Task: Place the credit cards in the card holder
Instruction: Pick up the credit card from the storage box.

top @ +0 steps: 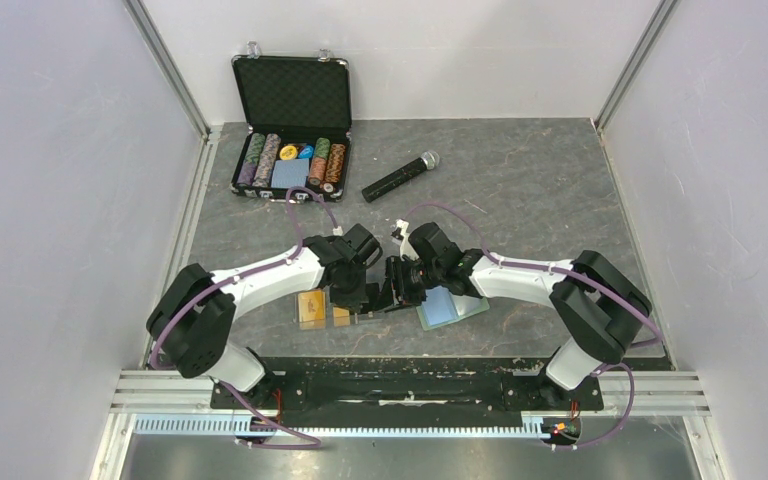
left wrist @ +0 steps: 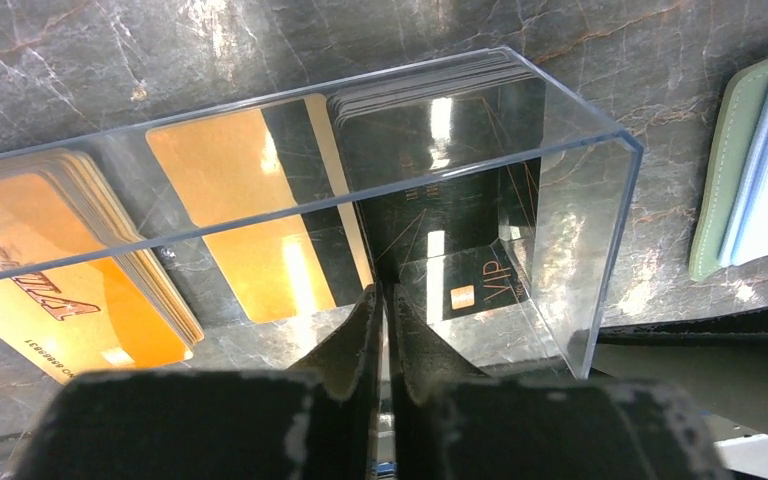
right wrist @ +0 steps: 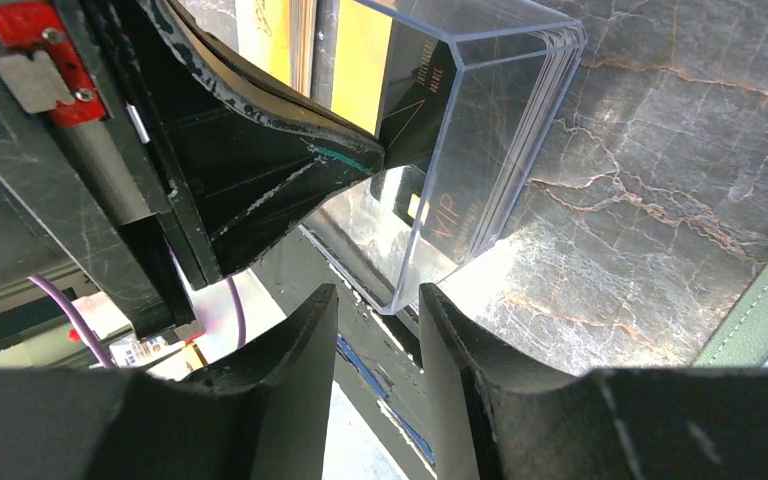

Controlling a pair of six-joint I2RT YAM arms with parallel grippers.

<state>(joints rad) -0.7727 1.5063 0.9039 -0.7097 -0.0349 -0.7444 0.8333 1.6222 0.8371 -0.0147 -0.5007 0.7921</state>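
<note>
A clear plastic tray holds the credit cards: an orange stack on the left, a gold-tan card in the middle and a black stack on the right. My left gripper is shut, with its tips at the tray's near side beside the black cards. I cannot tell if anything is pinched. My right gripper is open and empty, just below the tray's corner. The sage-green card holder lies open to the right, its light blue inside showing.
An open black case with poker chips and a blue block stands at the back left. A black microphone lies behind the grippers. The two grippers are close together near the table's front edge.
</note>
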